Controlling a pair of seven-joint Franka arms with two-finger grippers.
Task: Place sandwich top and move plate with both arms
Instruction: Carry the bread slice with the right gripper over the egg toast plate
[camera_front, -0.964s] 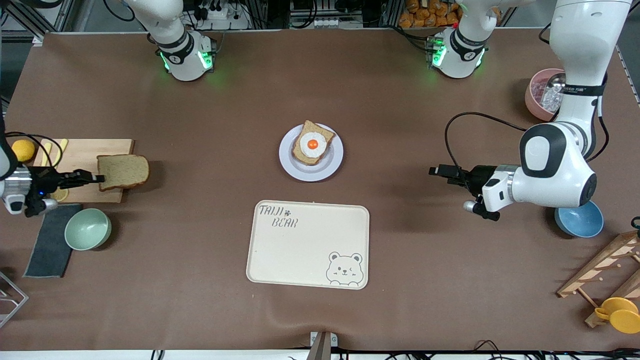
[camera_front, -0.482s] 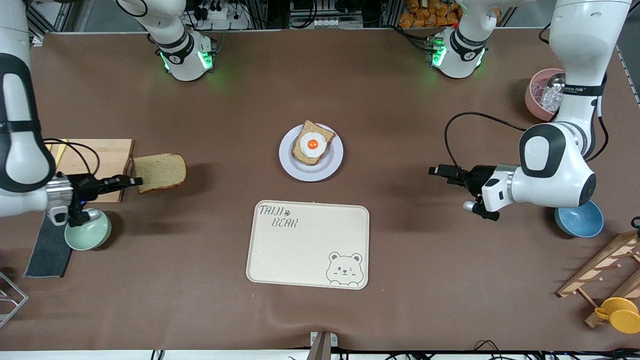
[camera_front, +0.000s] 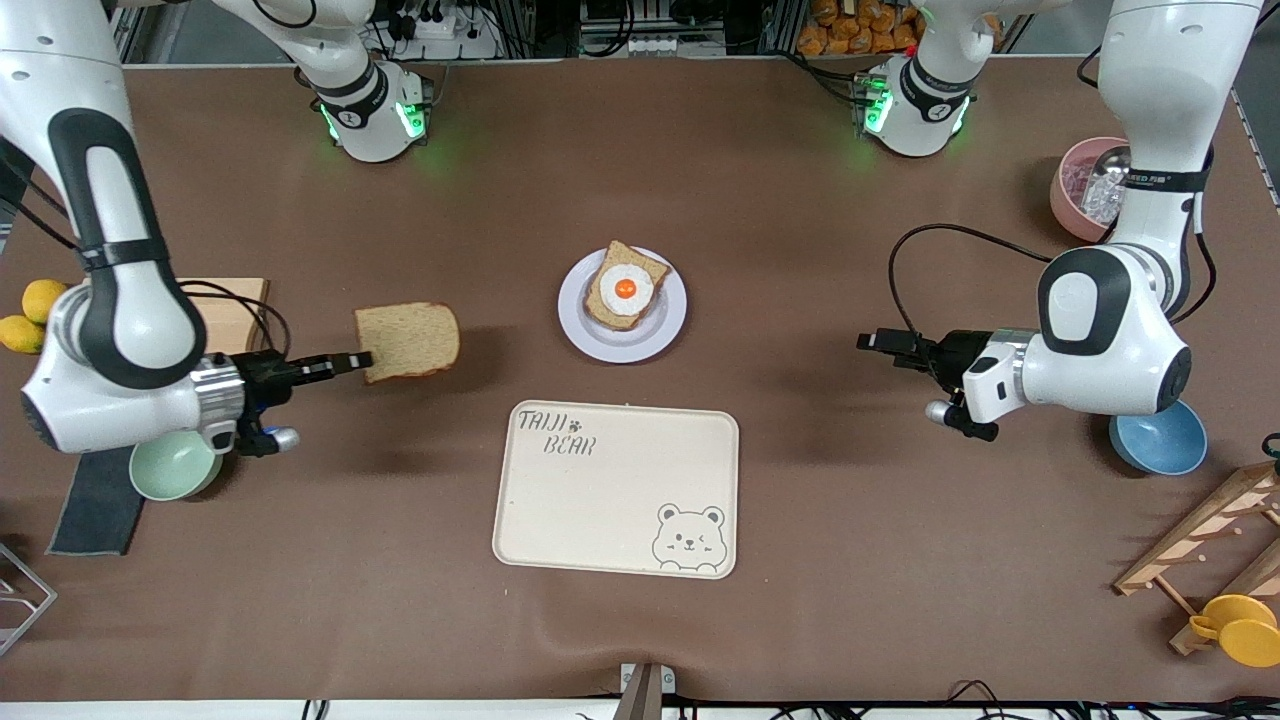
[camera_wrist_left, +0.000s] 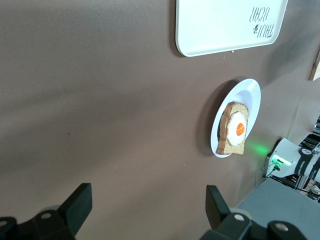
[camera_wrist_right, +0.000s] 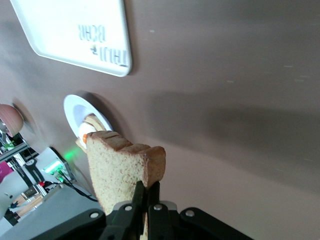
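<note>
The sandwich top (camera_front: 408, 341), a plain brown bread slice, hangs in my right gripper (camera_front: 355, 360), which is shut on its crust edge. It is held over bare table between the cutting board (camera_front: 232, 308) and the plate (camera_front: 585, 345). The right wrist view shows the slice (camera_wrist_right: 117, 170) clamped in the gripper (camera_wrist_right: 147, 192). The pale round plate carries a bread slice with a fried egg (camera_front: 625, 287). The plate also shows in the left wrist view (camera_wrist_left: 252, 95). My left gripper (camera_front: 868, 341) is open and empty (camera_wrist_left: 148, 200). It waits above the table toward the left arm's end, level with the plate.
The cream bear tray (camera_front: 615, 490) lies nearer the camera than the plate. A green bowl (camera_front: 170, 470), dark cloth (camera_front: 95, 510) and lemons (camera_front: 25, 315) sit at the right arm's end. A blue bowl (camera_front: 1160, 445), pink bowl (camera_front: 1075, 190), wooden rack (camera_front: 1200, 540) and yellow cup (camera_front: 1235, 625) sit at the left arm's end.
My right gripper has carried the bread slice from over the cutting board toward the plate. The left arm has not moved.
</note>
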